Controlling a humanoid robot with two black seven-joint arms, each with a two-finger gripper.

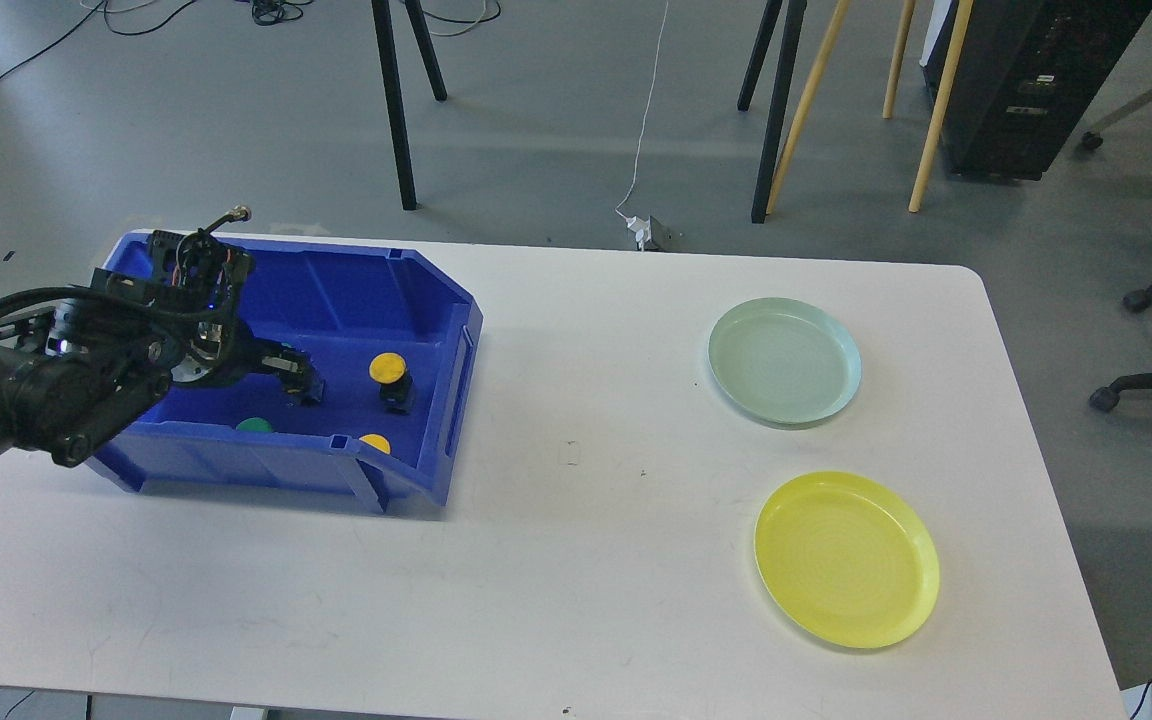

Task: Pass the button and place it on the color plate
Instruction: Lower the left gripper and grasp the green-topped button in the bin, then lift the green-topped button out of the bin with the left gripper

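Blue bin (336, 290) — holds yellow button (388, 368), second yellow (374, 443), green button (255, 425). Left gripper (304, 385) inside bin, grasp indeterminate. Green plate (784, 361), yellow plate (846, 558) — both bare. Nothing passed or placed yet; right arm unseen.

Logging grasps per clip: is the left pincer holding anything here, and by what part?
Nothing held. The left pincer hangs inside the blue bin, apart from the yellow button.

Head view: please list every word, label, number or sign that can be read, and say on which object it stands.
None can be read.
Black cabinet: small pale labels, too blurred to read.
Blue bin, green plate, yellow plate, buttons: no text visible.
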